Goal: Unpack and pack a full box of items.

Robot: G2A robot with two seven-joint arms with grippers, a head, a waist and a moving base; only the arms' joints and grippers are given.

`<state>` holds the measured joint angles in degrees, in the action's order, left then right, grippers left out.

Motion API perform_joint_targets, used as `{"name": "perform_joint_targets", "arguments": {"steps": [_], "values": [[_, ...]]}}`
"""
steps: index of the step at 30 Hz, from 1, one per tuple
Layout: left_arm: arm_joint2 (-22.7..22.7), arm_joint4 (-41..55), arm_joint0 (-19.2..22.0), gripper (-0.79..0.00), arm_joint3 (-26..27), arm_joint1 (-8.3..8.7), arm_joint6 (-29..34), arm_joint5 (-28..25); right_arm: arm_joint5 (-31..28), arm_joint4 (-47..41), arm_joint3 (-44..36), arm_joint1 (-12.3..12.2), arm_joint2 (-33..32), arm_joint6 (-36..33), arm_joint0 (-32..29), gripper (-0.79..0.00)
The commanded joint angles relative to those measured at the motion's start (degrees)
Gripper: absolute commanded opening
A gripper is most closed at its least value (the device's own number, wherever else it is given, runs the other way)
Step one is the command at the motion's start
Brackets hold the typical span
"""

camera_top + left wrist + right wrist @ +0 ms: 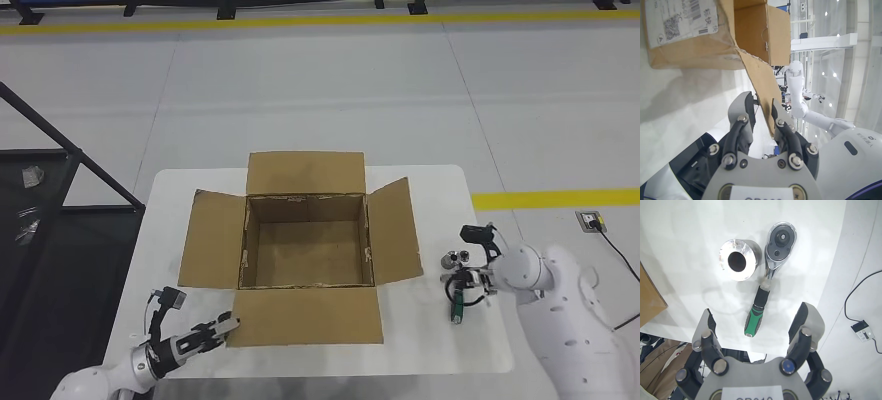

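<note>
An open cardboard box (305,210) stands mid-table with all its flaps spread and bare cardboard inside. My left gripper (228,327) is at the near left corner of the front flap (310,315). In the left wrist view that flap's edge (765,91) runs between the fingers of the left gripper (762,104); it touches one pad and stands off the other, so the gripper is open. A ratchet wrench (770,266) with a green handle and a metal cylinder (738,259) lie right of the box. My right gripper (756,311) hangs wide open over the handle.
A black rack (30,230) stands off the table's left side. Right of the table, a power socket (590,220) with a cable lies on the floor. The box's right flap (398,232) ends close to the wrench (457,303) and cylinder (450,262).
</note>
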<state>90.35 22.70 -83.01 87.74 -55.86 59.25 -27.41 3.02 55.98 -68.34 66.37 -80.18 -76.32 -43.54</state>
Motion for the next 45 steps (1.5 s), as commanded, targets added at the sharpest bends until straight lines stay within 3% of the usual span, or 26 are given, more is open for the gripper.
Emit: {"name": "perform_joint_targets", "arguments": {"steps": [1,12,39,41,43,45], "values": [[0.01,0.13,0.09,0.000,-0.11,0.03,0.12,-0.06,0.62,0.40,0.99,0.04,0.62,-0.04,0.67,-0.209],[-0.04,0.43,0.50,0.000,-0.46,0.21,0.38,0.01,3.20,1.71,5.31,0.49,4.07,0.45,3.94,-0.400],[-0.17,0.71,0.51,0.000,-0.65,0.52,0.06,-0.23,4.60,-1.26,19.65,1.99,8.83,5.47,10.98,-0.508],[-0.19,0.68,0.48,0.000,-0.58,0.54,-0.03,-0.19,4.48,-1.48,20.32,2.07,9.10,5.68,11.23,-0.579],[-0.20,0.68,0.46,0.000,-0.53,0.56,-0.08,-0.18,4.47,-1.63,20.99,2.10,9.21,5.91,11.52,-0.748],[-0.18,0.61,0.43,0.000,-0.52,0.59,-0.20,-0.12,4.54,-1.84,21.27,2.05,9.06,6.31,11.70,-0.785]]}}
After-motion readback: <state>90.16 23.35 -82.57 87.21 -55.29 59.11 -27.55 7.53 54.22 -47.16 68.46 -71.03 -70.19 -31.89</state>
